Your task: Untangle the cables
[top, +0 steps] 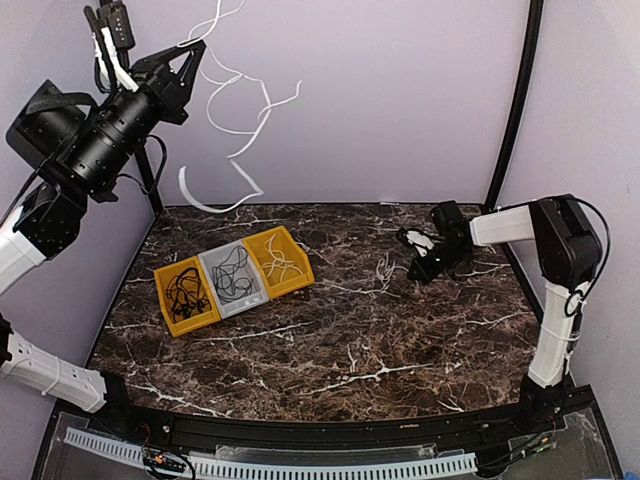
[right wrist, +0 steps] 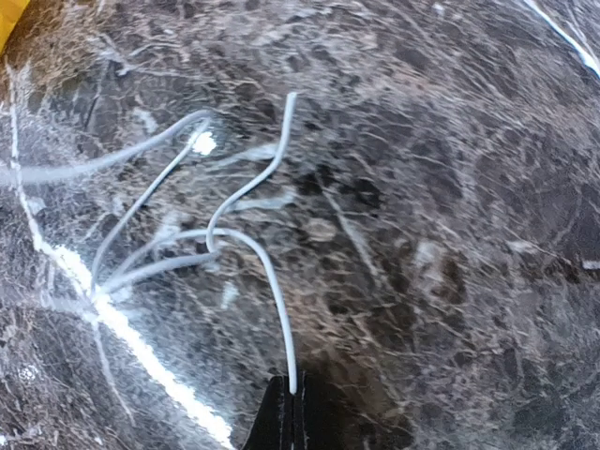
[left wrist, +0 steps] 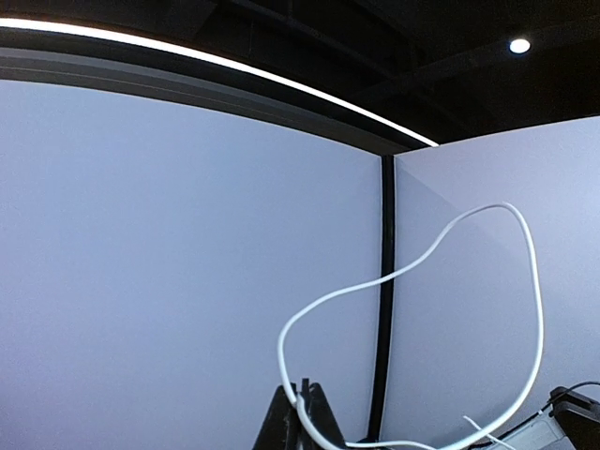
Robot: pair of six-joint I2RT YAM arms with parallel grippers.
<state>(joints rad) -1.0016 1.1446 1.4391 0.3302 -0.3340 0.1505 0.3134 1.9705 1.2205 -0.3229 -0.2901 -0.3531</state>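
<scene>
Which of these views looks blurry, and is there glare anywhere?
Right wrist: table smeared, cable soft away from the right gripper, bright reflections. Left wrist: sharp, with a bright ceiling strip and spot lamp. Top: evenly lit, no glare.

Cables (top: 232, 276) in bins (top: 193, 322) (left on table (top: 380, 340))

The table (top: 330, 345) has a dark brown marble top with white veins and a black strip along its near edge. Three open bins sit on its left half, side by side and touching, in a row that slants from near-left to far-right: a yellow bin (top: 172, 318), a grey bin (top: 258, 296) in the middle, and a second yellow bin (top: 297, 282). To their right, apart from them, a white cable (top: 385, 268) (right wrist: 246, 199) lies on the bare marble in a few loose, thin loops, blurred in the right wrist view
</scene>
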